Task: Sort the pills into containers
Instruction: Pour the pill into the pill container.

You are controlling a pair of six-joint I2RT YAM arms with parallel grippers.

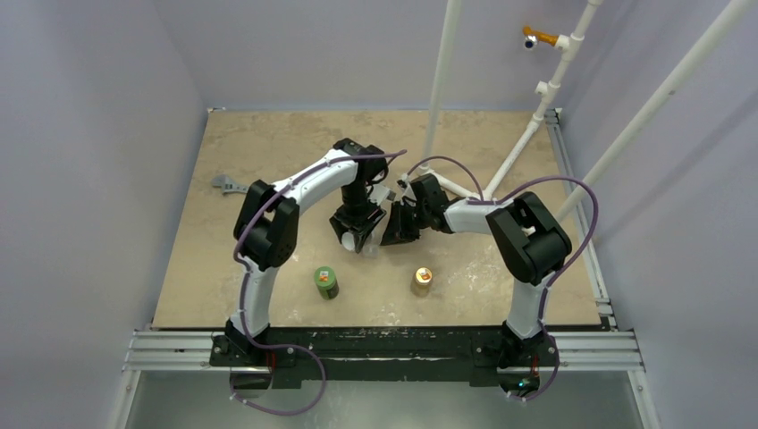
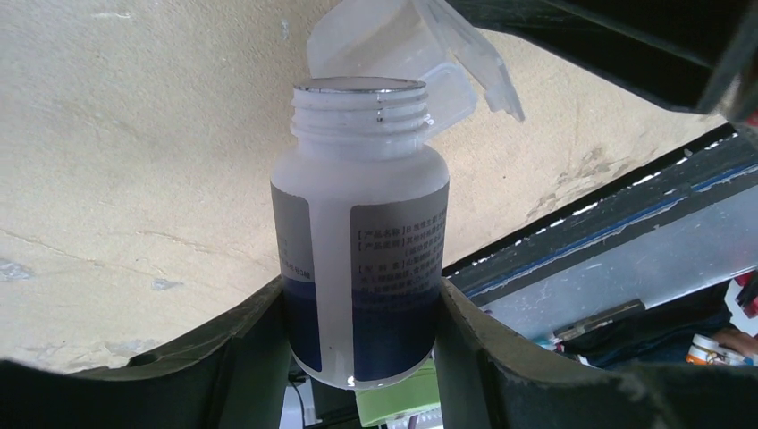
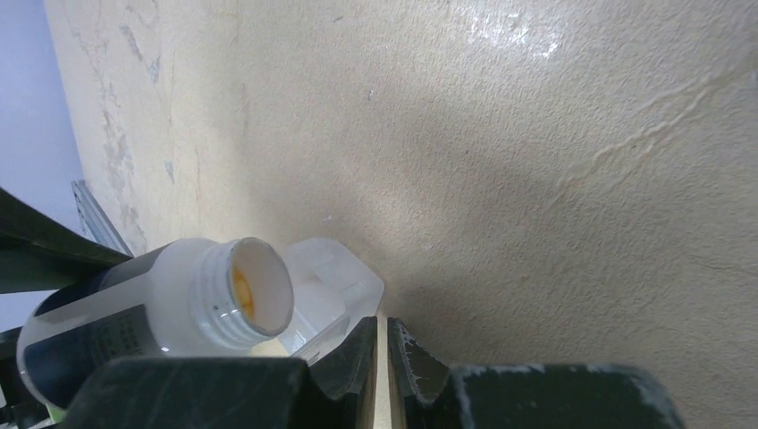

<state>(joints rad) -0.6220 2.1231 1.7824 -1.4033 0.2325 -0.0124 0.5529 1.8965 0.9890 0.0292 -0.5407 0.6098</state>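
Looking down on a mottled beige tabletop (image 1: 268,152) boxed in by pale lilac walls (image 1: 89,134), finding both arms bending inward and meeting near its middle. Seeing the left gripper (image 1: 356,231) clenching a white bottle (image 2: 357,250) across its dark-labelled belly. Seeing the right gripper (image 3: 382,338) pinched almost fully closed against the edge of the container (image 3: 335,286), without being able to tell whether nipping a thin lip or only pressing beside it. Reading the white bottle as uncapped and tipping toward level, long axis running from the left gripper out to the threaded mouth, mouth aiming at the container. Noting a green bottle (image 1: 325,282) and a tan-orange bottle (image 1: 422,281) standing upright nearer the arm bases, well apart from the grippers. Placing the container just beyond the bottle mouth, between the two grippers, apparently resting on the tabletop, hinged lid swung open. Failing to read its long axis from these views. Judging it light, thin-walled, stiff yet crackable and slick, likely skidding or tipping under a nudge. Favouring a hold on a side wall near the base over the flimsy lid. Judging the pills tiny, light and prone to rolling or bouncing. Making out no single one, only an orange tint inside the bottle mouth
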